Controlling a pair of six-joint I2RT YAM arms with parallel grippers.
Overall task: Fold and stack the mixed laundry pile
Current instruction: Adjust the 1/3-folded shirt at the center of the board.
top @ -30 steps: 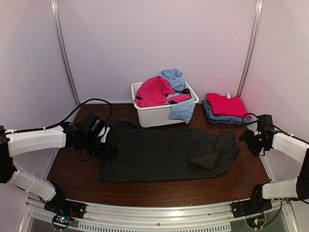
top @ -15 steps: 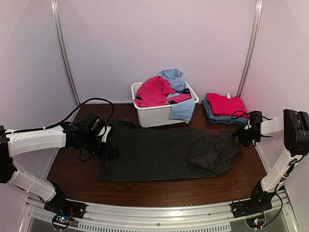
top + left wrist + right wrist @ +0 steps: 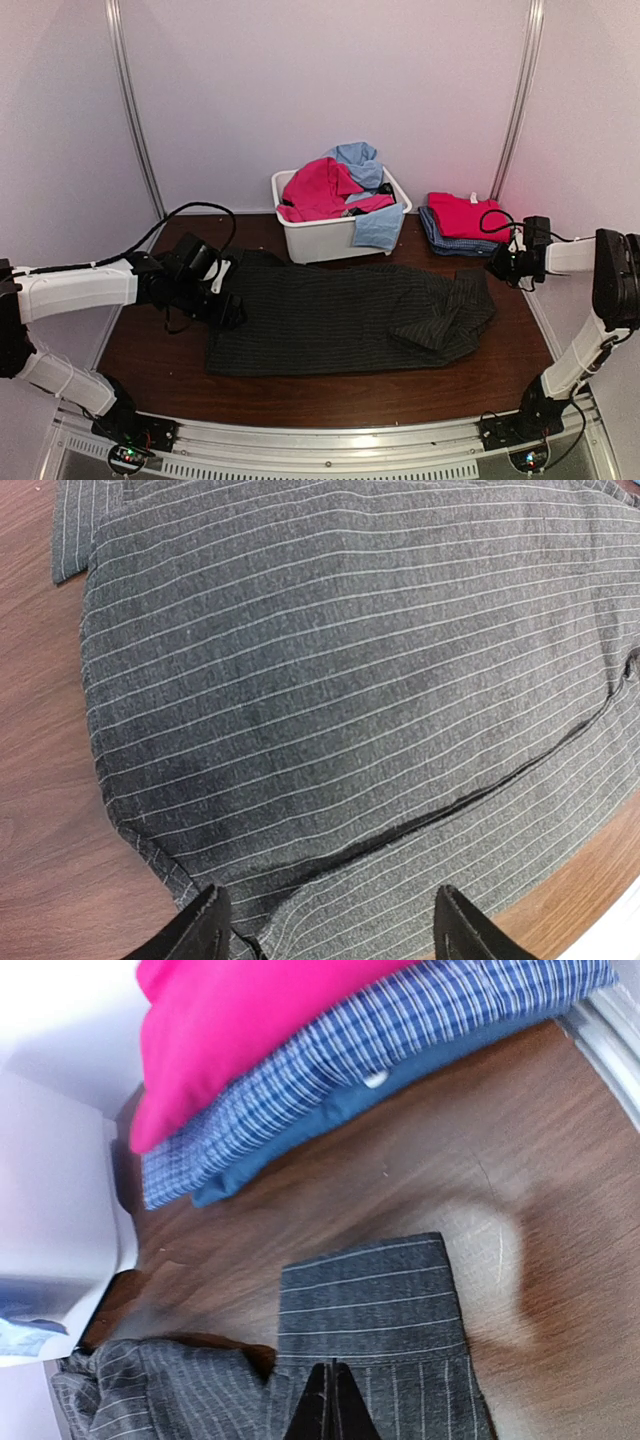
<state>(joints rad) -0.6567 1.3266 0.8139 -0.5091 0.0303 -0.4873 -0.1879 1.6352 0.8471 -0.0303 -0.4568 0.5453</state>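
Nearest you, one black pinstriped garment (image 3: 350,320) lies spread flat across the middle of the brown table (image 3: 150,350). It runs from 9 o'clock to 3 o'clock, and its right end is bunched into folds.

Your left gripper (image 3: 228,305) sits at the garment's 9 o'clock edge. In the left wrist view its fingers (image 3: 205,930) stand spread apart just above the striped cloth with nothing between them, and only their tips show at the bottom of the frame.

Your right gripper (image 3: 497,265) is at the garment's 2 o'clock corner. In the right wrist view its fingers are pressed together, their tips over a flat striped cuff (image 3: 370,1300). You cannot tell from here whether any cloth is caught between them.

Farther back at 12 o'clock stands one white tub (image 3: 320,240) holding the rest of the pile. A pink-red garment (image 3: 318,190) is heaped on the left and light blue cloth (image 3: 355,158) sits on top, with another light blue flap draped over the front rim. Whether those two are one piece is unclear, and a dark scrap between them is too small to identify.

At 2 o'clock, just beyond the right gripper, is one folded stack, with a pink piece (image 3: 468,215) on a blue checked shirt (image 3: 400,1050). A plain blue layer shows underneath, and you cannot tell if it is a separate garment.
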